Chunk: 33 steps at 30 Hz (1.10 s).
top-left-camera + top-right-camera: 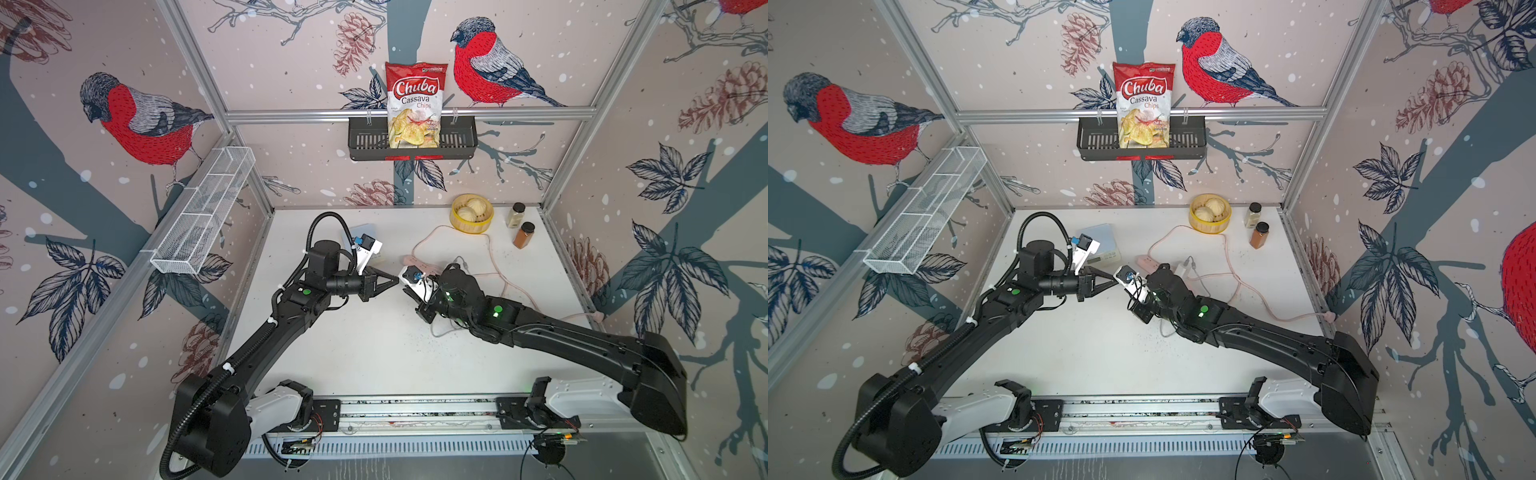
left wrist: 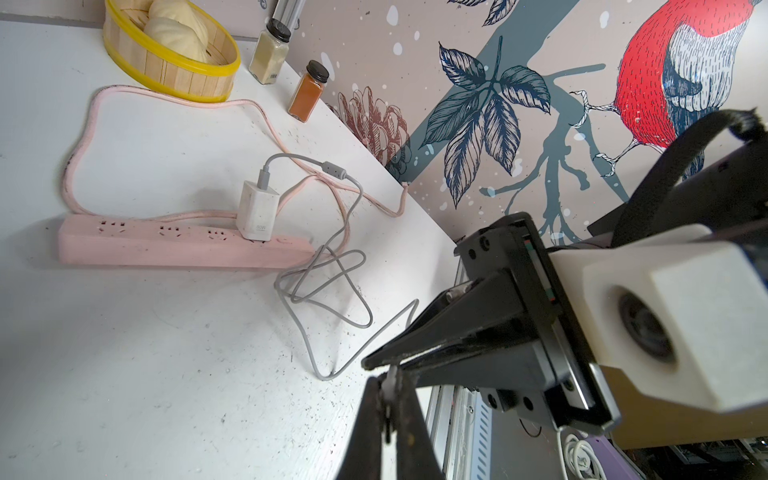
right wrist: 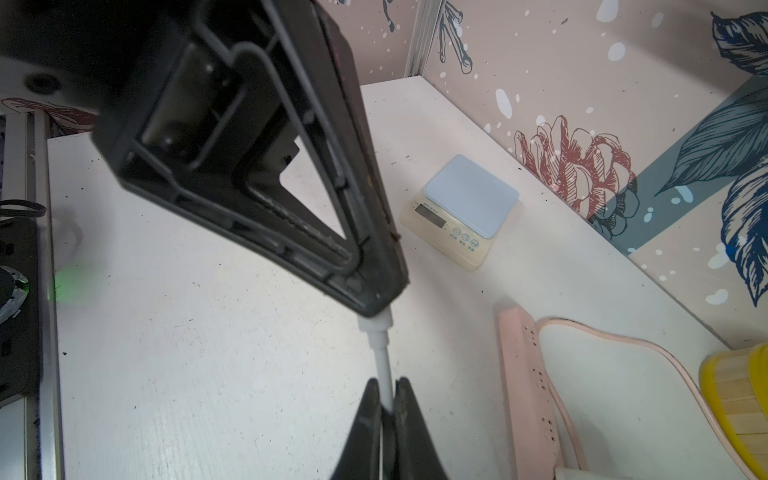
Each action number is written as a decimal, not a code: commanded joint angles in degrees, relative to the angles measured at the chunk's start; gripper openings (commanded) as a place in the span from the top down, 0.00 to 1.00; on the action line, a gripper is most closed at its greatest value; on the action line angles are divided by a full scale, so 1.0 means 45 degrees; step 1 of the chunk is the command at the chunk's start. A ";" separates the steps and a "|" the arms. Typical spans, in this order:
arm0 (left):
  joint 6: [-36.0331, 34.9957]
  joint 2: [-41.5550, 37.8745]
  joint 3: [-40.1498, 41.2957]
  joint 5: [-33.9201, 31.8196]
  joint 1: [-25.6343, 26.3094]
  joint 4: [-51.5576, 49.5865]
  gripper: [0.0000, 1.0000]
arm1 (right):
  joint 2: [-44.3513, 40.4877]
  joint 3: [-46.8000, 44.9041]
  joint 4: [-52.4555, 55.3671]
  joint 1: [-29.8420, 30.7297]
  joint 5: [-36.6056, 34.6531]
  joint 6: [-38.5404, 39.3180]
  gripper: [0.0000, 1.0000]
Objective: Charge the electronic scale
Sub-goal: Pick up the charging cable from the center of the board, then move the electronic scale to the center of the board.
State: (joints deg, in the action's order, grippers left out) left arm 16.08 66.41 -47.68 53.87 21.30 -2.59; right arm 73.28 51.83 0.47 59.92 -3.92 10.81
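Black left pincer [image 3: 374, 305] — jaws closed on the white plug end of the charging cable [image 3: 383, 361], held above the desk [image 3: 208, 332]. Right pincer [image 3: 386, 397]: jaws closed on the same cable just behind the plug, its tip close to the left pincer's tip. Cable slack lies in loops on the desk and runs to the white charger cube [image 2: 257, 212], seated in the pink power strip [image 2: 166, 245]. Electronic scale [image 3: 461, 212] — flat on the desk near the wall, beyond the left pincer, apart from both pincers and the cable; partly hidden by the left arm in both top views.
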 commanded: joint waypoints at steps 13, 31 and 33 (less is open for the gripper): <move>-0.0108 -0.0751 -0.0335 -0.3981 -0.0333 -0.0733 0.24 | 0.0277 0.0025 0.0237 -0.1468 0.1038 -0.0625 1.00; 0.1962 0.6471 -0.3302 -0.8484 -0.3949 -0.0245 0.13 | 1.0475 1.0032 0.3078 -0.4273 0.0728 -0.5821 1.00; 0.1961 0.7353 -0.3793 -0.7764 -0.4225 -0.0043 0.13 | 1.1942 1.1706 0.3670 -0.4471 0.0811 -0.6355 1.00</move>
State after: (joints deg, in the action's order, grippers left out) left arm 22.85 96.44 -62.63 13.65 3.49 -6.24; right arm 121.47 98.19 11.64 40.58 -0.54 -11.14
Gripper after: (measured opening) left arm 0.870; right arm 0.077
